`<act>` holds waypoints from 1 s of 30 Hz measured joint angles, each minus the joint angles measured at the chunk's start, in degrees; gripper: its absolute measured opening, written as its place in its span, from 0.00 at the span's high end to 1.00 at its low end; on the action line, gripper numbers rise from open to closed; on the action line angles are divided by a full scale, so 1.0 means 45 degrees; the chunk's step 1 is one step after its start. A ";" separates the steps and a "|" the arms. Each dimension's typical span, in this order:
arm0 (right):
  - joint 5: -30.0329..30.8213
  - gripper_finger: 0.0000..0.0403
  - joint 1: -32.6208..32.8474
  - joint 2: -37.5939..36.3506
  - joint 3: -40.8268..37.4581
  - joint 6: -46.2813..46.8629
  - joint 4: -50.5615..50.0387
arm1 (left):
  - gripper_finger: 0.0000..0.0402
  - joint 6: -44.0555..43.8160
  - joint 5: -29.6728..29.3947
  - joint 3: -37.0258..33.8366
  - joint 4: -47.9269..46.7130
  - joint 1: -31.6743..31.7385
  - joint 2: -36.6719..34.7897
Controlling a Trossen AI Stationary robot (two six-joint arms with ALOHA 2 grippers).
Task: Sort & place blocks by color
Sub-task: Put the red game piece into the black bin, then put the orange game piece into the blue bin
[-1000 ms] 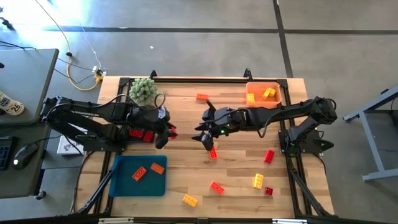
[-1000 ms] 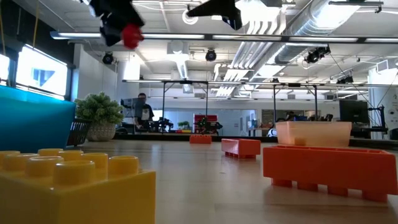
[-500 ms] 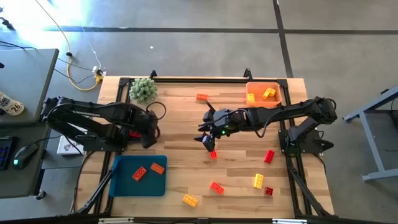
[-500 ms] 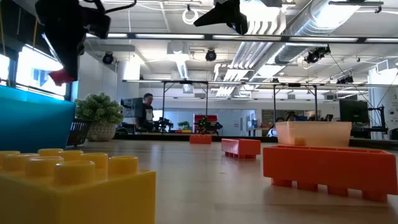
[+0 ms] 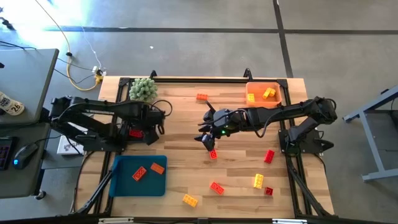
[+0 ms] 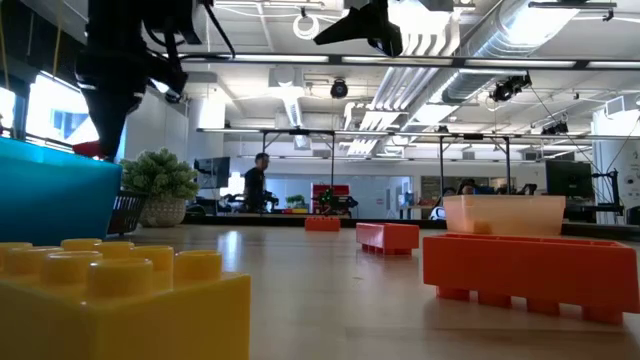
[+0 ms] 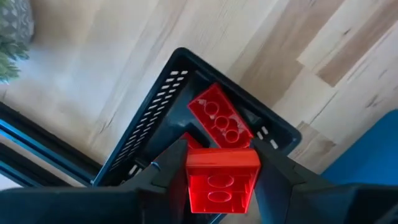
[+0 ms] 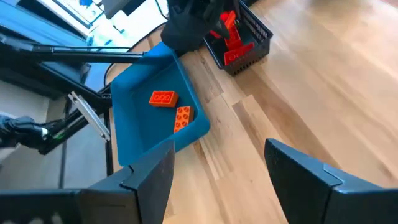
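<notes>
Hovering over a black basket [image 7: 149, 134] at the desk's [image 5: 186, 118] left side, the left claw [image 7: 222, 186] pinches a red block [image 7: 222, 180] between its fingers [image 7: 163, 174]. Another red block [image 7: 221, 116] lies inside the basket just below it. In the high view the left claw [image 5: 151, 124] sits above the basket [image 5: 140, 134], near a green plant ball [image 5: 143, 89] at the desk's far left corner.

The right claw [image 5: 205, 129] hangs over the middle of the desk with its fingers [image 8: 297, 168] spread wide and nothing between them. A red block [image 5: 212, 154] lies on the wood just beside it.

A blue tray [image 5: 124, 186] at the front left holds two orange-red blocks [image 5: 139, 173] [image 5: 158, 167]. An orange bin [image 5: 256, 89] at the far right holds two yellow blocks [image 5: 269, 93].

Loose on the desk are an orange-red block [image 5: 202, 97] near the far edge, a red block [image 5: 268, 156] on the right, an orange-red one [image 5: 216, 187] toward the front, a yellow one [image 5: 258, 181] beside a small dark red one [image 5: 268, 191], and a yellow one [image 5: 189, 200] at the front edge.

In the low view a yellow block [image 6: 120, 300] fills the foreground, with an orange-red one [image 6: 530, 270] on the right. A person [image 6: 257, 185] stands in the room behind.
</notes>
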 joint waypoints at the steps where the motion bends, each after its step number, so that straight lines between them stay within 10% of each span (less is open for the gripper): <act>1: -0.0002 0.41 0.0000 0.0000 0.0000 0.0315 -0.0104 | 0.70 0.0159 0.0160 0.0000 -0.0029 0.0184 0.0141; 30: 0.1671 0.41 0.0956 0.0458 -0.0219 0.5919 -0.3887 | 0.47 0.1440 0.1375 0.0000 -0.0126 0.1498 0.1183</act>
